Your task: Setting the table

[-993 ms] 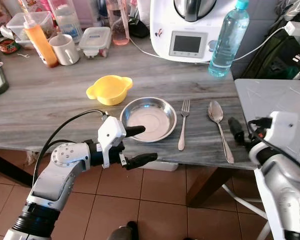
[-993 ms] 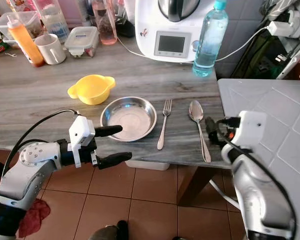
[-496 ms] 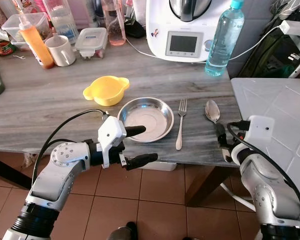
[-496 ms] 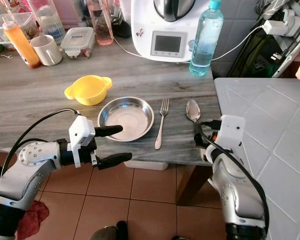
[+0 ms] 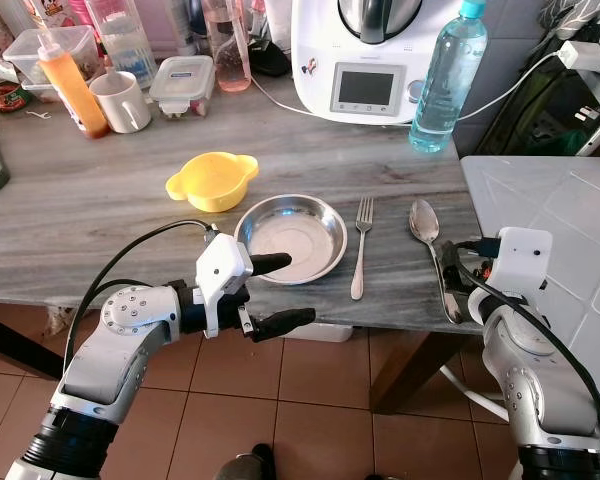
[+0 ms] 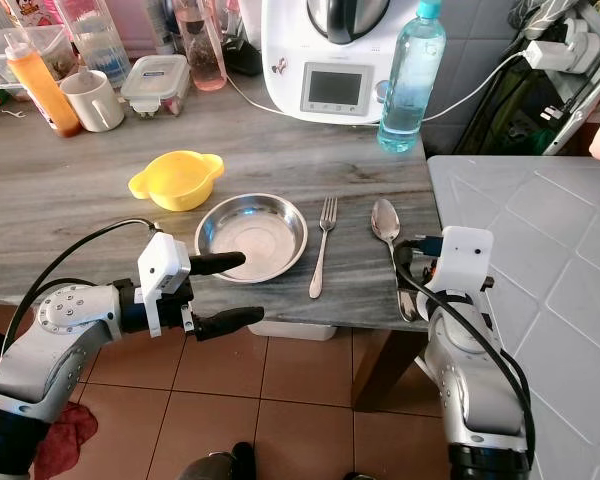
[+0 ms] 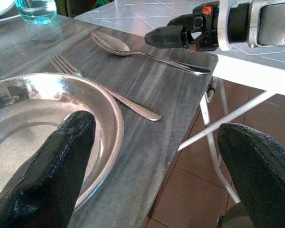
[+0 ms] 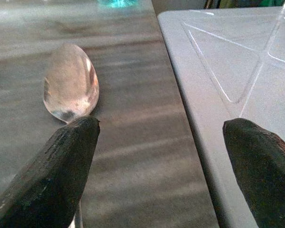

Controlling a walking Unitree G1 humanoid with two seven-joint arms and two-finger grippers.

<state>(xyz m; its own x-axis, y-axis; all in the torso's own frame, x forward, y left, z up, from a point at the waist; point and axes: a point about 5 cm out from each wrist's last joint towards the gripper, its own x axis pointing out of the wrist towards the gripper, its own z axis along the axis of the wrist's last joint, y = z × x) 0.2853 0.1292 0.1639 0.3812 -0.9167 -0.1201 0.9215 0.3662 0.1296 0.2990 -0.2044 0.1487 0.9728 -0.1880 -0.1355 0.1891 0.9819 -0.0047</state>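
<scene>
Right pincer (image 5: pixel 458 280) hides spoon (image 5: pixel 426 222) handle's middle.

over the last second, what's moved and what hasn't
The right gripper has come in from the table's right edge to sit just above the spoon handle, fingers open, gripping nothing. The camera shifted slightly as well. The left gripper stays open at the near rim of the steel plate, one finger over the rim, one below the table edge. Plate, fork, spoon and yellow bowl lie where they were.

Head stereo pair looks down at table (image 5: pixel 100 200); both wrist cameras close, low, share spoon (image 7: pixel 133 50).
</scene>
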